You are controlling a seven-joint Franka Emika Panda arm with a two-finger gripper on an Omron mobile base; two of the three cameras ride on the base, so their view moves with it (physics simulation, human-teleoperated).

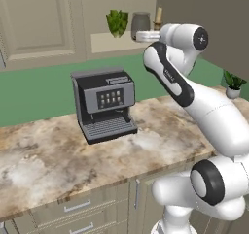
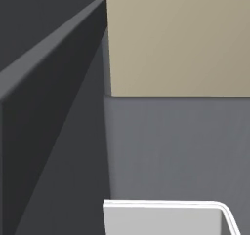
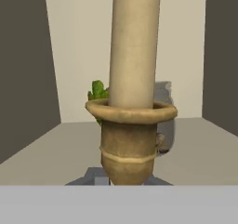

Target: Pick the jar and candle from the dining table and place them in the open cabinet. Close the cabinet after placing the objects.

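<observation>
The end effector (image 1: 151, 35), clamped on the upright candle (image 3: 134, 56), holds it inside the open cabinet (image 1: 104, 42) just above the shelf, beside the jar (image 1: 140, 25).

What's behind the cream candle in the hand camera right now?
Behind the cream candle on its brass-gold holder, a leafy green plant and a smoky grey glass jar stand in the open beige cabinet. The candle covers most of both.

It is a home kitchen: a coffee machine (image 1: 104, 105) stands on a marbled stone table (image 1: 44, 167) with beige drawers (image 1: 78, 207), under beige wall cabinets (image 1: 36, 22).
</observation>
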